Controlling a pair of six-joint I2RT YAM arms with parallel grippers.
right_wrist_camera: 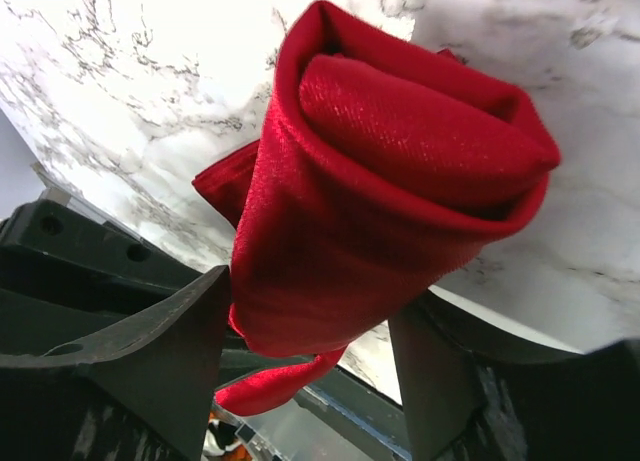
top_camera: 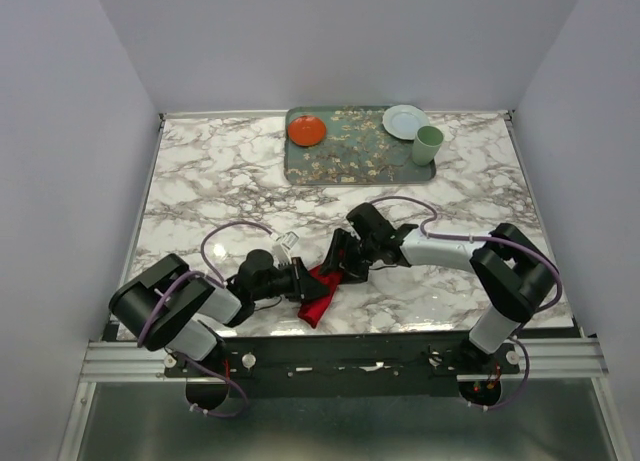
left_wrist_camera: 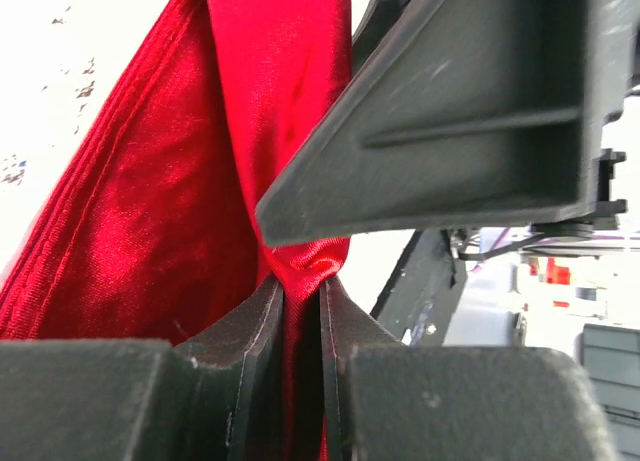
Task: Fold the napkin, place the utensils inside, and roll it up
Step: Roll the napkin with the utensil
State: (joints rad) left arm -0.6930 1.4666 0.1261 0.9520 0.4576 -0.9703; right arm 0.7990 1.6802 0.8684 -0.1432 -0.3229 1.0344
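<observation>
The red napkin (top_camera: 318,303) lies rolled into a bundle near the table's front edge, between both grippers. My left gripper (top_camera: 298,279) is shut on a fold of it; in the left wrist view the cloth (left_wrist_camera: 150,211) is pinched between the nearly closed fingers (left_wrist_camera: 258,326). My right gripper (top_camera: 340,261) is closing on the other end; in the right wrist view its open fingers (right_wrist_camera: 190,331) are on both sides of the thick roll (right_wrist_camera: 400,151), and a loose corner hangs below. The utensils do not show in any view.
A patterned green tray (top_camera: 350,166) stands at the back centre with a small orange-red plate (top_camera: 307,131), a white plate (top_camera: 404,120) and a pale green cup (top_camera: 428,144). The table's front edge and the metal rail (top_camera: 340,356) are just in front of the napkin.
</observation>
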